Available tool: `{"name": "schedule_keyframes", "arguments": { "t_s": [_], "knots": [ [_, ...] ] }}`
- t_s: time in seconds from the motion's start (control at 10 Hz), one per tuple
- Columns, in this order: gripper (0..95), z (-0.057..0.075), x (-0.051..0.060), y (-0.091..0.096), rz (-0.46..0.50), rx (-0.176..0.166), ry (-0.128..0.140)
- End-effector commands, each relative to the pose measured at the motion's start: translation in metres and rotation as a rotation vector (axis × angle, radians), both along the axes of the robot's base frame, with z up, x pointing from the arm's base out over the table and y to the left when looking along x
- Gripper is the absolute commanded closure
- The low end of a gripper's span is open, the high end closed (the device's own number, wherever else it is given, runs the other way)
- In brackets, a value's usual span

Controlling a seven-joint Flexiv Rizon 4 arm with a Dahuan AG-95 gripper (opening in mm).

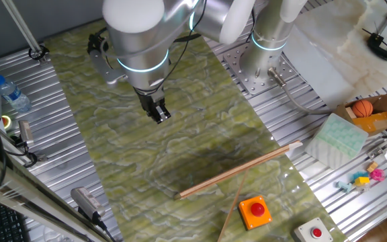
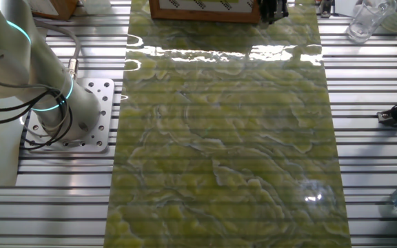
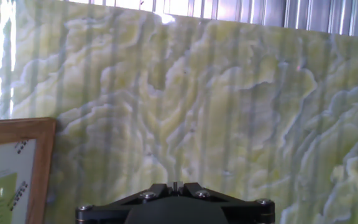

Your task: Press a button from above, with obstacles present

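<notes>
Hanging high over the green marbled mat, the fingers are pointing down w/ nothing under them yet; judging by that, the arm is sitting at a start pose, well apart from the button, which is resting near the mat's edge far from the fingertips, red cap up. The fingers are shut: they're showing as one dark block in the fixed view, though the hand view is catching only the black base of the hand, no tips. Between fingers and button a wood-framed sheet is standing upright on the mat, and a thin stick is running just beside the button on the side facing the fingers. The frame is standing tall, so a high approach then a straight drop onto the cap is prob. the safe line; a low sweep would likely be knocking the frame. Past the button a white-grey box w/ a smaller red cap is sitting on the mat near its edge, a possible mix-up. Also around, all off the mat: a water bottle, a pale green foam pad, a cardboard box w/ an orange ball. The hand view is also showing the wood-framed sheet beside the hand.
</notes>
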State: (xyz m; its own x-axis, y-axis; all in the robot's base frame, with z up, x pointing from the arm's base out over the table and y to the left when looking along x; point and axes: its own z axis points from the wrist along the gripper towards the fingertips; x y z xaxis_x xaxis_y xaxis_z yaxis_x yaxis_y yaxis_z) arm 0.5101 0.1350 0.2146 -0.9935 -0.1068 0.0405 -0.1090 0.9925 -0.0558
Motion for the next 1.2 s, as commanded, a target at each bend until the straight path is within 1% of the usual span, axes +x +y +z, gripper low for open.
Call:
{"name": "schedule_keyframes", "arguments": {
  "t_s": [0.1,0.2,0.3,0.4,0.5,0.6,0.7,0.8,0.9,1.0,1.1,1.2],
  "knots": [
    [95.0,0.0,0.001,0.0,0.011,-0.009,-0.019],
    [95.0,0.0,0.001,0.0,0.026,-0.013,-0.015],
    [95.0,0.0,0.001,0.0,0.092,-0.021,-0.001],
    [95.0,0.0,0.001,0.0,0.114,-0.014,-0.001],
    [95.0,0.0,0.001,0.0,0.144,0.006,-0.004],
    [95.0,0.0,0.001,0.0,0.151,0.019,-0.002],
    [95.0,0.003,0.0,0.004,0.144,0.02,0.011],
    [95.0,0.014,-0.005,0.015,0.143,0.022,0.025],
    [95.0,0.023,-0.012,0.026,0.143,0.028,0.034],
    [95.0,0.023,-0.012,0.026,0.143,0.028,0.034],
    [95.0,0.03,-0.031,0.051,0.104,0.045,0.033],
    [95.0,0.032,-0.044,0.069,0.088,0.04,0.028]
  ]
}}
